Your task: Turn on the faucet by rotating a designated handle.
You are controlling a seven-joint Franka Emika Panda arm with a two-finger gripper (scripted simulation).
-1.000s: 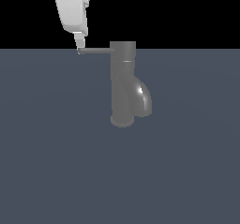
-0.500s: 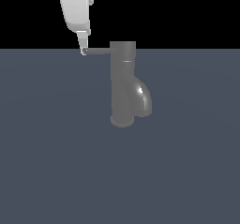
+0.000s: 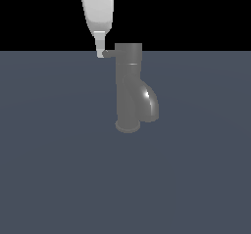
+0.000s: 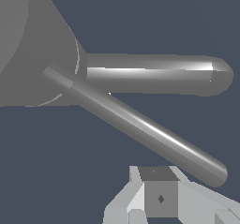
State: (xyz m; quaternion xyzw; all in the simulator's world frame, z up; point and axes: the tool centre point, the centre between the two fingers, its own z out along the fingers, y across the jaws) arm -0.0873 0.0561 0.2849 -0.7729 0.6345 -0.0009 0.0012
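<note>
gripper [image 3: 100, 53] is sitting right beside the tip of the handle [image 3: 109, 54], which is sticking out sideways from the faucet [image 3: 129, 88], can't tell if jaws are apart.

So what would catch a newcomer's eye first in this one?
The dark glossy faucet stands alone in the middle of a bare slate-blue floor, its thick spout curving down toward the exterior view's right. The white gripper hangs above, its tip at the end of the thin handle on the exterior view's left.
</note>
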